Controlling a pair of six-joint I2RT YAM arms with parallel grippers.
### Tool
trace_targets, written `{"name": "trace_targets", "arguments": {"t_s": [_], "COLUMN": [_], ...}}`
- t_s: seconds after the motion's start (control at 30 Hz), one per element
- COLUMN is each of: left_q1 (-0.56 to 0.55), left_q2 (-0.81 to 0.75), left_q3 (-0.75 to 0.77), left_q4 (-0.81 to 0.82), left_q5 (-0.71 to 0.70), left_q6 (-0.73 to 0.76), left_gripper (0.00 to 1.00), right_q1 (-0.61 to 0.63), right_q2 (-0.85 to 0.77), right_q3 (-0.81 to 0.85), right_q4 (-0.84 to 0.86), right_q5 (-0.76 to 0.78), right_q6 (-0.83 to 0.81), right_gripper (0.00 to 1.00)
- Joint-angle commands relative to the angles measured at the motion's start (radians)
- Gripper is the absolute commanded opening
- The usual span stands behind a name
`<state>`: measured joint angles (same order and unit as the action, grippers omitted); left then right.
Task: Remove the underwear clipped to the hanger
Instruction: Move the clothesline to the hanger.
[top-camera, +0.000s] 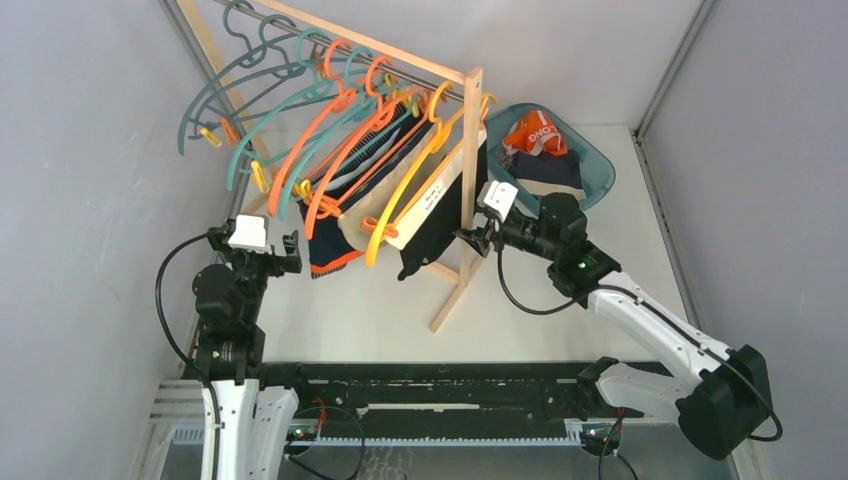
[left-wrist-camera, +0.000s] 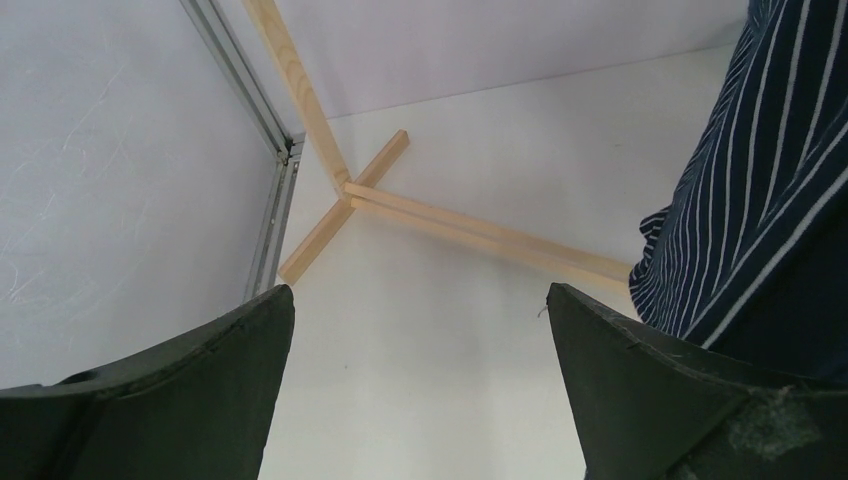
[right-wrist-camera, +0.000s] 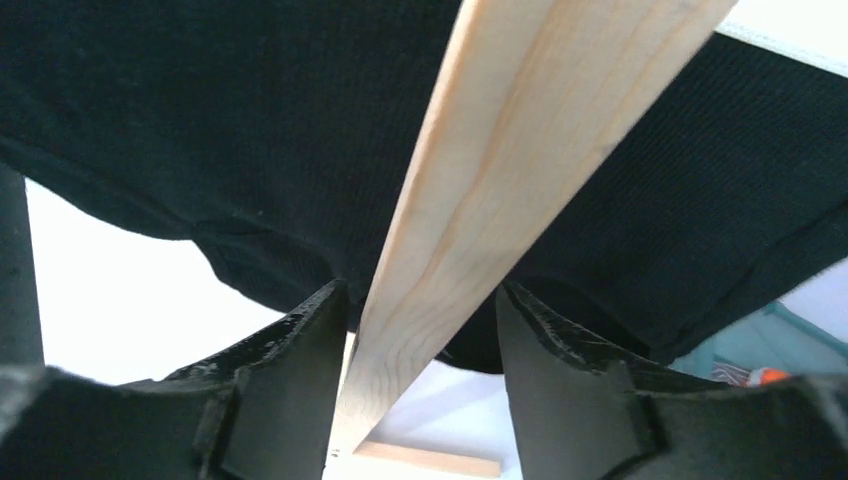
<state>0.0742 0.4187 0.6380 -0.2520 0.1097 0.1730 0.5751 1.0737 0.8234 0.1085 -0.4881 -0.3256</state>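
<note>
My left gripper (left-wrist-camera: 420, 300) hung open with nothing between its fingers, just beside the striped navy brief (left-wrist-camera: 760, 200). That brief, a beige one (top-camera: 356, 226) and a black brief (top-camera: 430, 238) were clipped to hangers (top-camera: 330, 150) on the wooden rack (top-camera: 466, 200). My right gripper (right-wrist-camera: 420, 300) had its jaws apart, straddling the rack's post (right-wrist-camera: 500, 150) with the black cloth just behind. Far right sat a teal bin (top-camera: 598, 165).

Navy striped briefs (left-wrist-camera: 760, 180) carry thin pale lines; a navy pair (top-camera: 322, 250) has orange trim. Beige briefs (top-camera: 357, 221) and black briefs (right-wrist-camera: 200, 120) are plain. Teal hangers (top-camera: 215, 80), orange hangers (top-camera: 300, 150), a yellow hanger (top-camera: 403, 195). Pale wooden rack (top-camera: 468, 170), teal basket (top-camera: 600, 165), white worktop (top-camera: 350, 310).
</note>
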Motion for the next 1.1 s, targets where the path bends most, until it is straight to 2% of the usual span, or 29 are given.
{"name": "trace_targets", "arguments": {"t_s": [0.0,0.17,0.33,0.53,0.63,0.77,0.83,0.87,0.9,1.07], "left_q1": [0.002,0.001,0.002,0.001,0.002,0.002,0.002,0.002,0.001,0.001], "left_q2": [-0.009,-0.011,-0.009,-0.006,-0.005,-0.001,0.005,0.009,0.014,0.031], "left_q3": [0.037,0.037,0.035,0.034,0.032,0.029,0.028,0.028,0.028,0.034], "left_q4": [0.022,0.020,0.020,0.020,0.020,0.023,0.023,0.023,0.023,0.021], "left_q5": [0.012,0.014,0.013,0.019,0.021,0.029,0.033,0.037,0.040,0.050], "left_q6": [0.026,0.028,0.031,0.037,0.040,0.047,0.049,0.050,0.051,0.054], "left_gripper": [1.00,1.00,1.00,1.00,1.00,1.00,1.00,1.00,1.00,1.00], "right_q1": [-0.024,-0.101,-0.165,-0.229,-0.280,-0.333,-0.348,-0.351,-0.354,-0.392], "right_q2": [0.071,0.188,0.347,0.559,0.592,0.557,0.524,0.503,0.480,0.341], "right_q3": [0.076,0.183,0.366,0.635,0.688,0.685,0.667,0.657,0.645,0.521], "right_q4": [0.084,0.098,0.040,-0.091,-0.127,-0.217,-0.279,-0.314,-0.346,-0.415], "right_q5": [-0.031,-0.106,-0.183,-0.172,-0.176,-0.199,-0.207,-0.210,-0.209,-0.188], "right_q6": [0.012,0.056,0.089,0.094,0.123,0.086,0.054,0.029,0.007,-0.042], "right_gripper": [0.53,0.47,0.42,0.43,0.51,0.68,0.80,0.95,0.99,1.00]}}
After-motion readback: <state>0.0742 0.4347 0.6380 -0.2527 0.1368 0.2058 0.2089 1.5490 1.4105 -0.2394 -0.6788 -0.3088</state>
